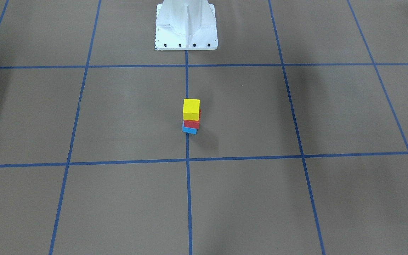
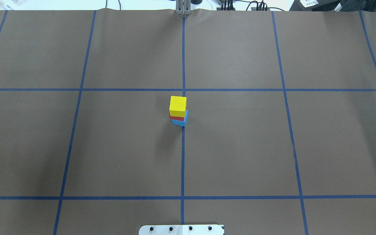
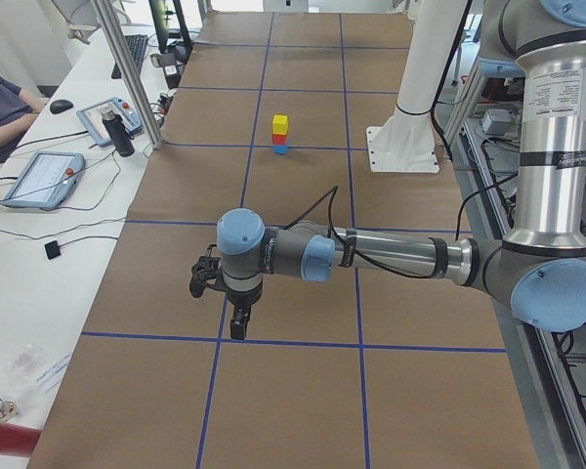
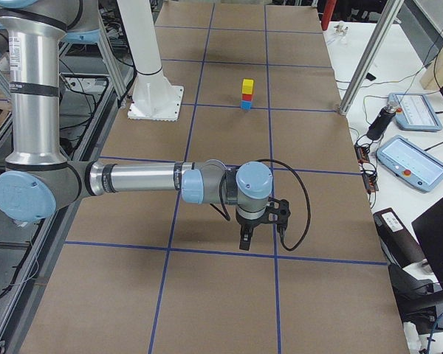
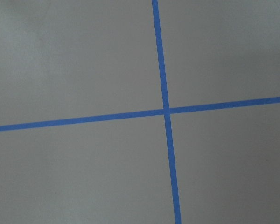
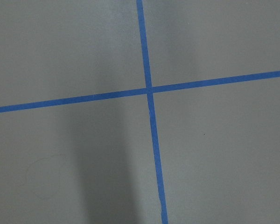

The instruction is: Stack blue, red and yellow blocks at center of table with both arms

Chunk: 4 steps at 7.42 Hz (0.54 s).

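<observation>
Three blocks stand at centre frame: one yellow block (image 1: 191, 108), one red block (image 1: 191, 124), one blue block (image 1: 189, 130). There are two arms, the left arm (image 3: 391, 256) and the right arm (image 4: 140, 179), and one white pedestal (image 1: 186, 28).

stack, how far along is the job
Looks done: yellow block on red block on blue block, beside the centre tape line. In hand: nothing; left gripper and right gripper hang far from the stack. Left: nothing obvious, though the blue block sits slightly twisted.
</observation>
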Motion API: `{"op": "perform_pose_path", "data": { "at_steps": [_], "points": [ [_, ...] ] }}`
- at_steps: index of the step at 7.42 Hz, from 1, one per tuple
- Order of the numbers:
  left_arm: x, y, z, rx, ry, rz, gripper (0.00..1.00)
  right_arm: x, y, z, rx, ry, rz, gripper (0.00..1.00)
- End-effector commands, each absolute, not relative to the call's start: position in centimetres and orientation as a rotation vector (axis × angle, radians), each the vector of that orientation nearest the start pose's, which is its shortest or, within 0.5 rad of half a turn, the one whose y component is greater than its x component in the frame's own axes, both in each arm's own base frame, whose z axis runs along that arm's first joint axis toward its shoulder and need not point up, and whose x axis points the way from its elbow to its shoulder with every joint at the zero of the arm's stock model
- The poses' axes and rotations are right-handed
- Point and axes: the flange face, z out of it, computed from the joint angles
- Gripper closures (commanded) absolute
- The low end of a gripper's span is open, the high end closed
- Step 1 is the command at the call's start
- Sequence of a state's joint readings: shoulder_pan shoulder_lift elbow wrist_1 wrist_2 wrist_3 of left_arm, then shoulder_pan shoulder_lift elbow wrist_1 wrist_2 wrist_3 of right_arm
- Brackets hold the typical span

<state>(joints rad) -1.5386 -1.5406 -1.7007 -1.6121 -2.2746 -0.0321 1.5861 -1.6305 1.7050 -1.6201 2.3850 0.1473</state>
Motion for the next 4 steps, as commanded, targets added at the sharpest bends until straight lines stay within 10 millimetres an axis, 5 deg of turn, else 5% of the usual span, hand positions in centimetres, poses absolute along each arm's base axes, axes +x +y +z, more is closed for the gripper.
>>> {"op": "perform_pose_path", "data": {
  "at_steps": [1, 4],
  "points": [
    [-5.31, -49.12, 60.57, 0.11, 0.705, 0.048, 0.0, 6.79, -46.22, 63.05, -0.045, -0.814, 0.15, 0.01],
    [-5.31, -49.12, 60.57, 0.11, 0.705, 0.048, 0.0, 6.82, -46.87, 63.1, -0.044, -0.813, 0.148, 0.01]
  ]
}}
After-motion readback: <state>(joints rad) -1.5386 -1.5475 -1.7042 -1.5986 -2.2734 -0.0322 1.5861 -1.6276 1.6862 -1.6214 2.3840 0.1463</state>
